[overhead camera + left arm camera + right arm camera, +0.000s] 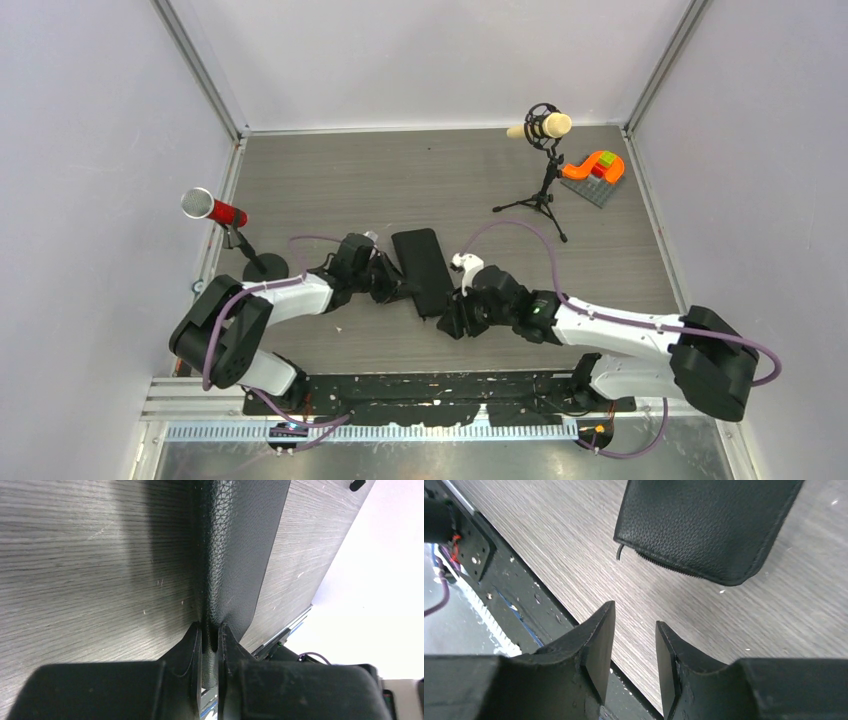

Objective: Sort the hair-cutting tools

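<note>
Looks like case-opening step: left hand [210, 635] pinched on case [235, 540] edge; right hand [634, 625] part-open, empty. Zipper pull [619, 553] just ahead, needs grabbing next.

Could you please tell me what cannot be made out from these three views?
- Scissors and combs: in no view; whether the black case holds them cannot be told.
- Top view: the left gripper fingertips at the case's edge are too small to read.
- Right wrist view: the case's far end is cut off by the top edge.
- Left wrist view: the case's near edge is hidden between the shut fingers.
</note>
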`<state>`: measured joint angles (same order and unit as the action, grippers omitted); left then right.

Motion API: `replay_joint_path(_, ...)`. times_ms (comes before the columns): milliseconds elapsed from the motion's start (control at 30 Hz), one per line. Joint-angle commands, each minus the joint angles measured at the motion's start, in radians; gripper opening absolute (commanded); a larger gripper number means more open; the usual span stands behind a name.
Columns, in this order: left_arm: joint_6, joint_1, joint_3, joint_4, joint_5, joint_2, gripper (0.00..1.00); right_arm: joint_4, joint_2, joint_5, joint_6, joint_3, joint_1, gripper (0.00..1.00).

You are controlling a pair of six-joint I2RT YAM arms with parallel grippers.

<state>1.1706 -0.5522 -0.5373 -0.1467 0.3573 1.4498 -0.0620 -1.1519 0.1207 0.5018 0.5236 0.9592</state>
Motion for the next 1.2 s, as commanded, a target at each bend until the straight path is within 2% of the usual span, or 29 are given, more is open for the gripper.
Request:
replay_joint_path(0, 0.069, 0.002, 0.018, -0.083, -0.067, -0.002, 0.00, 0.049, -0.069, -0.004, -0.013, 0.014, 0.035, 0.43)
replay_joint_path(367, 0.105, -0.008, 0.034, -0.105, -0.082, -0.005, 0.00, 0.139, -0.258, -0.009, -0.011, 0.124, 0.049, 0.47)
replay_joint_path(633, 0.119, -0.020, 0.041, -0.116, -0.093, -0.009, 0.00, 0.162, -0.312, -0.010, -0.008, 0.166, 0.052, 0.49)
replay_joint_path(800, 0.126, -0.030, 0.046, -0.120, -0.104, -0.017, 0.00, 0.131, -0.328, -0.078, 0.017, 0.183, 0.052, 0.47)
replay_joint_path(867, 0.126, -0.031, 0.049, -0.121, -0.106, -0.018, 0.00, 0.118, -0.326, -0.098, 0.025, 0.185, 0.052, 0.42)
replay_joint_path(933, 0.127, -0.030, 0.054, -0.125, -0.109, -0.016, 0.00, 0.107, -0.321, -0.113, 0.033, 0.183, 0.052, 0.34)
replay_joint_path(1033, 0.126, -0.031, 0.059, -0.128, -0.109, -0.013, 0.00, 0.089, -0.312, -0.117, 0.032, 0.180, 0.052, 0.15)
replay_joint_path(1100, 0.124, -0.027, 0.061, -0.128, -0.111, -0.008, 0.00, 0.073, -0.302, -0.118, 0.027, 0.176, 0.052, 0.07)
replay_joint_path(1167, 0.110, -0.018, 0.062, -0.121, -0.112, -0.003, 0.00, 0.030, -0.286, -0.118, 0.019, 0.170, 0.051, 0.05)
